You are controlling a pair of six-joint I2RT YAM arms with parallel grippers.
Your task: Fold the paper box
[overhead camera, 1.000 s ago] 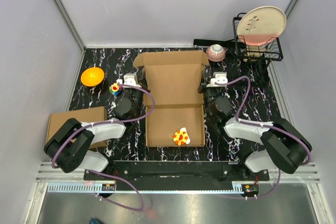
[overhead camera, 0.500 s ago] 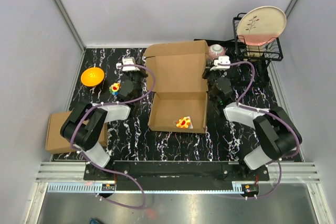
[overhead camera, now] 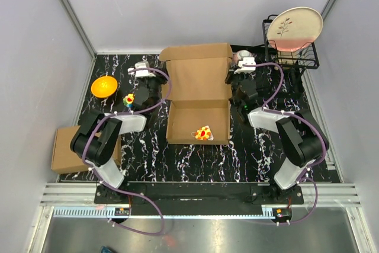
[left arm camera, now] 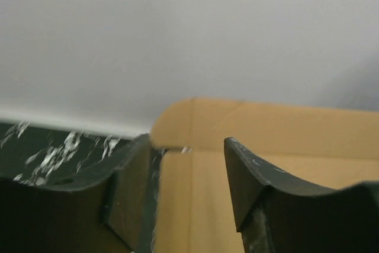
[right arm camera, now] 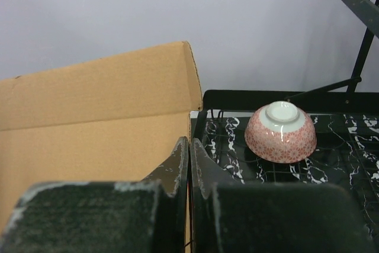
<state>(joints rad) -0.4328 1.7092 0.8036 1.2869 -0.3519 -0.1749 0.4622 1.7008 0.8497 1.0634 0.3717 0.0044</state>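
Cardboard paper box [overhead camera: 198,87] is flanked by both outstretched arms: left gripper [left arm camera: 186,146] spread, right gripper [right arm camera: 189,146] pressed together.

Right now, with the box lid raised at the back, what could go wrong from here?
1. The left fingers stand open at the lid corner of the paper box, gripping nothing, so the lid may drop back.
2. The right fingers, shut at the lid's right edge, are close to the upturned pink bowl; a sideways move could knock it.
3. The toy lying inside could get shut in.
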